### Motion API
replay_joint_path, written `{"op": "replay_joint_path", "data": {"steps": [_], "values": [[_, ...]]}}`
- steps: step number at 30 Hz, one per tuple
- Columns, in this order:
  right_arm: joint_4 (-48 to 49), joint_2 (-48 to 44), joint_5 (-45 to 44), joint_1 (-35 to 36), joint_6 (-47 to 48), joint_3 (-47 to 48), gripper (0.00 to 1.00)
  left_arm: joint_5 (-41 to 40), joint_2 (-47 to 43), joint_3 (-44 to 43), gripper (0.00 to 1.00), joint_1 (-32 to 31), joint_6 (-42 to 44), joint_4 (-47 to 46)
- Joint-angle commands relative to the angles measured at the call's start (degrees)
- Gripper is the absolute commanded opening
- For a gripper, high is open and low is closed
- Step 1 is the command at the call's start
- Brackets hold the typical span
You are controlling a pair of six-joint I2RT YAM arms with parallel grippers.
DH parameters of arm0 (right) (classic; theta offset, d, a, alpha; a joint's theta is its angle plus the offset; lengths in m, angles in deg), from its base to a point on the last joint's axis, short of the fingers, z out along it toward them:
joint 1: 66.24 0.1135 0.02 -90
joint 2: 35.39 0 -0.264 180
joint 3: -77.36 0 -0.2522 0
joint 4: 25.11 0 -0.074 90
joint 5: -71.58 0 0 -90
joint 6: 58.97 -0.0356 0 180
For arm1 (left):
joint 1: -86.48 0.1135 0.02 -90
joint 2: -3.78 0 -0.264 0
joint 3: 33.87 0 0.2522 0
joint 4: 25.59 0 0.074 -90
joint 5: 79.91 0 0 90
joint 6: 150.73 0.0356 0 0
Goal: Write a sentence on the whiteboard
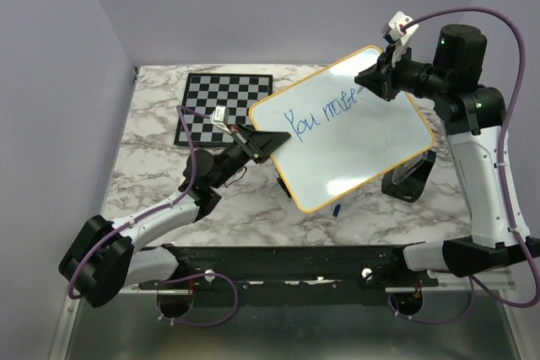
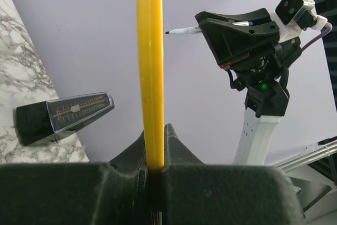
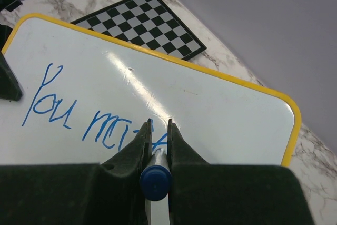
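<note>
The left arm's fingers (image 2: 181, 156) are clamped on the left edge of the yellow-framed whiteboard (image 1: 354, 128), which is tilted above the marble counter (image 1: 152, 174). The right arm's fingers (image 3: 181, 151), clamped on a blue marker (image 3: 156, 182), hold it at the sentence (image 1: 325, 115), which begins "You". A chessboard (image 1: 224, 107) lies behind the left arm. A black wedge-shaped device (image 1: 409, 176) stands under the board's near right edge. Open counter shows left of the left arm.

Marble table (image 1: 152, 176) bears a chessboard (image 1: 209, 100) and a black wedge (image 1: 411, 180).
</note>
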Motion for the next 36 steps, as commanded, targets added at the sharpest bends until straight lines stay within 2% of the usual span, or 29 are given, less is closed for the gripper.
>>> {"op": "replay_joint_path", "data": {"steps": [1, 29, 36], "values": [[-0.5, 1.0, -2.0, -0.4, -0.3, 0.1, 0.01, -0.7, -2.0, -2.1, 0.00, 0.1, -3.8, -15.9], [-0.3, 3.9, -7.4, -1.8, 1.3, 2.6, 0.00, -0.8, -2.3, -1.6, 0.00, 0.4, -4.1, -16.3], [0.8, 5.1, -4.4, -1.8, 0.1, 3.6, 0.01, -0.6, -2.0, -1.8, 0.00, 0.4, -4.2, -16.3]]}}
